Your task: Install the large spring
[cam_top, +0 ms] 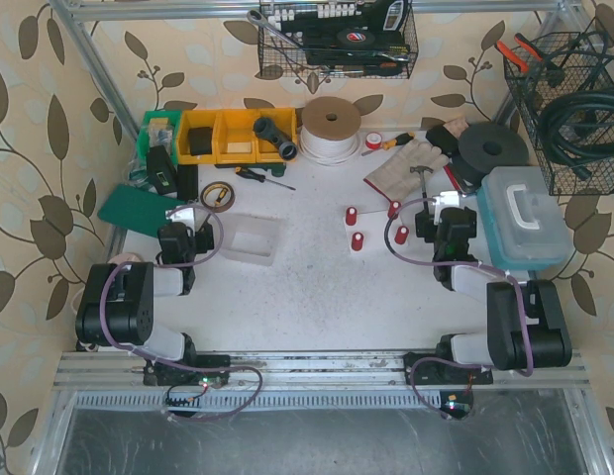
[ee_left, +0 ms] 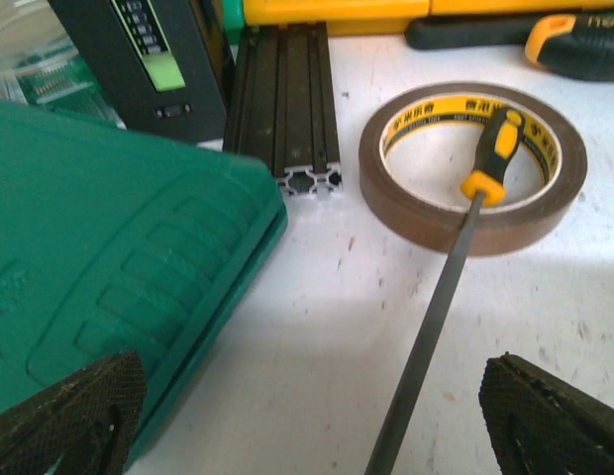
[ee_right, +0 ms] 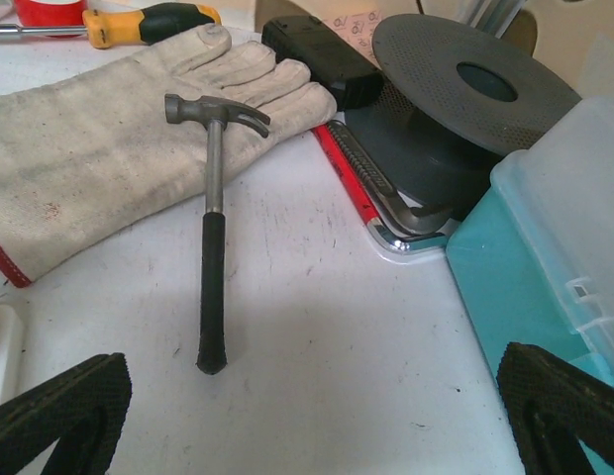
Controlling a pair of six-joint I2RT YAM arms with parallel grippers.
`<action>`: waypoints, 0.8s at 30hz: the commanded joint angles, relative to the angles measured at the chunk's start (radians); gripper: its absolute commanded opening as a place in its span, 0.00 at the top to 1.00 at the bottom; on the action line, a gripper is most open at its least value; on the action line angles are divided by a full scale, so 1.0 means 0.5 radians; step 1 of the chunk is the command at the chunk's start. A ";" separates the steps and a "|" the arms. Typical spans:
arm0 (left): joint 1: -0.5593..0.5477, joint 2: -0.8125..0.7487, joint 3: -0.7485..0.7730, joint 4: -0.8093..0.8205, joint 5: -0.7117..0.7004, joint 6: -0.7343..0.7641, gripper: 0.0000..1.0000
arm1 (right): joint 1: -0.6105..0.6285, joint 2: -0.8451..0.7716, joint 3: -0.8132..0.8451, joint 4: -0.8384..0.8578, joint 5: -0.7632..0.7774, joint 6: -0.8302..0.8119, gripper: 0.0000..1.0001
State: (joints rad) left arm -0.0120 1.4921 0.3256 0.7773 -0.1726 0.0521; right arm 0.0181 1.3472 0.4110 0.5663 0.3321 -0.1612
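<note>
Both pairs of fingers are spread wide and hold nothing. In the left wrist view, the left gripper (ee_left: 317,426) shows black textured pads (ee_left: 69,406) in the two lower corners. A yellow-handled screwdriver (ee_left: 456,247) lies on the table between them, touching neither, with its handle resting across a brown tape roll (ee_left: 472,163). A green case (ee_left: 109,257) fills the left of that view.

In the right wrist view, the right gripper (ee_right: 307,416) hangs over bare table. A small hammer (ee_right: 213,228) lies at centre left, its head on a pale work glove (ee_right: 109,129). A teal box (ee_right: 545,228) is at the right edge.

No view clearly shows the large spring, so I cannot tell where it is. It is probably light, stiff steel with rounded coils that can roll or flick out of a pinch. Gripping across the coils near the middle seems safest.

From above, the white table (cam_top: 317,287) is scuffed and crowded. A clear tub (cam_top: 253,237) sits left of centre, red caps (cam_top: 358,240) at centre, and yellow bins (cam_top: 228,134) at upper left. Wire baskets (cam_top: 337,40) hang along the top, against leaf-patterned wallpaper (cam_top: 40,148).
</note>
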 commanded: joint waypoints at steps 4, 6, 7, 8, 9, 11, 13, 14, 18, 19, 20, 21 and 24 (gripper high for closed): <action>0.030 -0.005 0.075 0.003 0.018 -0.027 0.06 | -0.019 -0.082 -0.012 -0.031 -0.331 0.088 0.00; 0.030 -0.001 0.091 -0.018 0.047 -0.007 0.06 | -0.024 -0.047 -0.060 0.165 -0.230 0.123 0.00; 0.030 0.001 0.099 -0.036 0.053 -0.001 0.06 | -0.041 -0.013 -0.076 0.239 -0.252 0.176 0.00; 0.030 -0.001 0.098 -0.032 0.056 -0.003 0.06 | -0.051 0.046 -0.108 0.360 -0.323 0.167 0.00; 0.030 0.000 0.099 -0.037 0.054 -0.003 0.06 | -0.053 0.132 -0.130 0.466 -0.350 0.157 0.00; 0.030 -0.002 0.098 -0.035 0.054 -0.004 0.06 | -0.053 0.339 -0.189 0.793 -0.314 0.173 0.00; 0.030 -0.001 0.099 -0.036 0.054 -0.004 0.06 | -0.053 0.268 -0.142 0.601 -0.281 0.200 0.00; 0.030 0.000 0.101 -0.036 0.054 -0.003 0.06 | -0.053 0.300 -0.150 0.650 -0.283 0.194 0.00; 0.030 0.001 0.098 -0.037 0.054 -0.003 0.06 | -0.048 0.305 -0.139 0.655 -0.266 0.189 0.00; 0.030 0.001 0.098 -0.036 0.054 -0.003 0.06 | -0.040 0.314 -0.139 0.653 -0.257 0.183 0.00; 0.030 0.001 0.098 -0.036 0.055 -0.003 0.06 | -0.034 0.294 -0.132 0.606 -0.239 0.183 0.00; 0.030 0.001 0.099 -0.036 0.054 -0.003 0.06 | -0.033 0.292 -0.134 0.619 -0.238 0.180 0.00; 0.030 0.001 0.099 -0.036 0.054 -0.003 0.06 | -0.032 0.296 -0.135 0.622 -0.232 0.180 0.00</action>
State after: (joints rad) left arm -0.0116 1.4921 0.3481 0.7471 -0.1696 0.0505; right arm -0.0032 1.5028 0.3363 0.8433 0.2066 -0.0856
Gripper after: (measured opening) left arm 0.943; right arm 0.998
